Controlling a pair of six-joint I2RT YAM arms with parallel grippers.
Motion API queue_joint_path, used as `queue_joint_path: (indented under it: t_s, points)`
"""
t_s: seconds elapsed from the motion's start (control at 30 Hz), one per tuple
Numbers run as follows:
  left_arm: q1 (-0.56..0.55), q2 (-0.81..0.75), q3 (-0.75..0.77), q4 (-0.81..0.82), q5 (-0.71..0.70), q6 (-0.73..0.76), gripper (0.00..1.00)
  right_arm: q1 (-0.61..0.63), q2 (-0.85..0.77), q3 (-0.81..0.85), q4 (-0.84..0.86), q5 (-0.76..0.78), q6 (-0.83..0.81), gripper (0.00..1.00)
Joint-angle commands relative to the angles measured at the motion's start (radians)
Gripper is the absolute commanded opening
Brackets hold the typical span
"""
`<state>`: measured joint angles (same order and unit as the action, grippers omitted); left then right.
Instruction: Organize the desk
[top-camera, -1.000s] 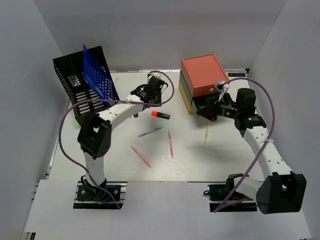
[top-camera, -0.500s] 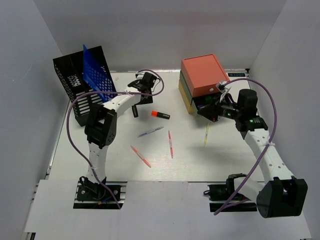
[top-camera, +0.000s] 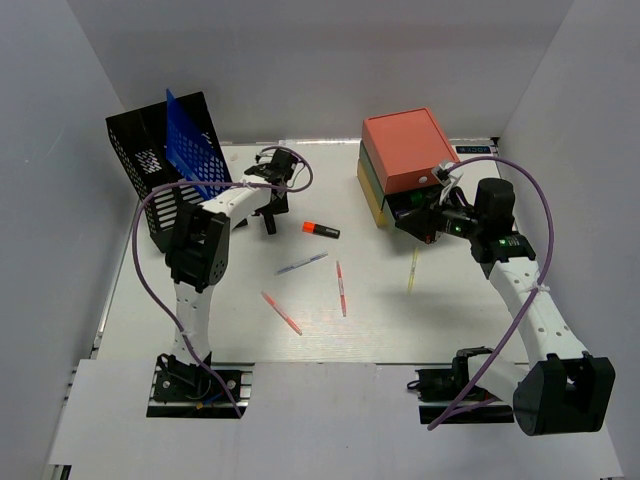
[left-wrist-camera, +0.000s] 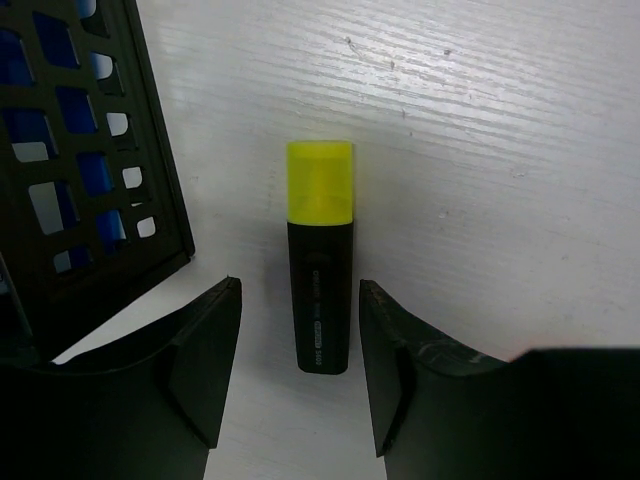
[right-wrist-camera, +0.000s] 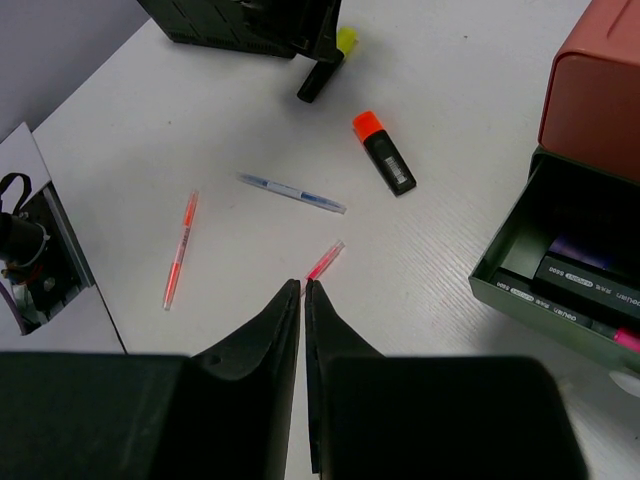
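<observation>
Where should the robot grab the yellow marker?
Grab the marker by its black body, from straight above. It lies flat on the desk, and its long straight sides face the open fingers of the left gripper.

The top camera sits high above and behind the arm bases, looking steeply down on the whole desk (top-camera: 380, 320). The left wrist camera hangs very close, facing almost straight down at a yellow highlighter (left-wrist-camera: 320, 270) beside the black rack (left-wrist-camera: 165, 160). The right wrist camera looks slantwise across the desk from beside the open green drawer (right-wrist-camera: 508, 232) towards the rack (at its top edge). All three share the yellow highlighter. The top and right wrist views also share the orange highlighter (right-wrist-camera: 385, 152) and the loose pens (right-wrist-camera: 292, 192).
</observation>
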<state>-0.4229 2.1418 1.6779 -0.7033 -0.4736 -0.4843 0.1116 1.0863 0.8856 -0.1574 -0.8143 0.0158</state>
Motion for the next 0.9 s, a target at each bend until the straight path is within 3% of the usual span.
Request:
queue_joint_path:
  t_s: [0.0, 0.3, 0.4, 0.53, 0.63, 0.8, 0.87]
  points:
    - [0.003, 0.021, 0.0, 0.016, 0.003, 0.016, 0.61, -0.004, -0.003, -0.01, 0.024, -0.005, -0.011, 0.11]
    - [0.012, 0.062, -0.02, 0.054, 0.039, 0.041, 0.6, -0.004, -0.002, -0.013, 0.027, -0.003, -0.011, 0.11]
    - [0.012, 0.073, -0.032, 0.06, 0.05, 0.044, 0.51, -0.003, 0.0, -0.016, 0.032, -0.002, -0.011, 0.1]
    - [0.021, 0.06, -0.085, 0.094, 0.073, 0.05, 0.27, -0.006, 0.006, -0.017, 0.035, -0.002, -0.011, 0.1]
    - [0.021, 0.052, -0.11, 0.11, 0.088, 0.059, 0.15, -0.006, 0.009, -0.017, 0.033, 0.0, -0.011, 0.09]
    - [0.03, -0.011, -0.153, 0.152, 0.166, 0.111, 0.0, -0.003, 0.007, -0.017, 0.032, 0.004, -0.04, 0.09]
    - [0.016, -0.078, -0.15, 0.168, 0.197, 0.151, 0.0, -0.009, 0.006, -0.017, 0.033, 0.006, -0.043, 0.1]
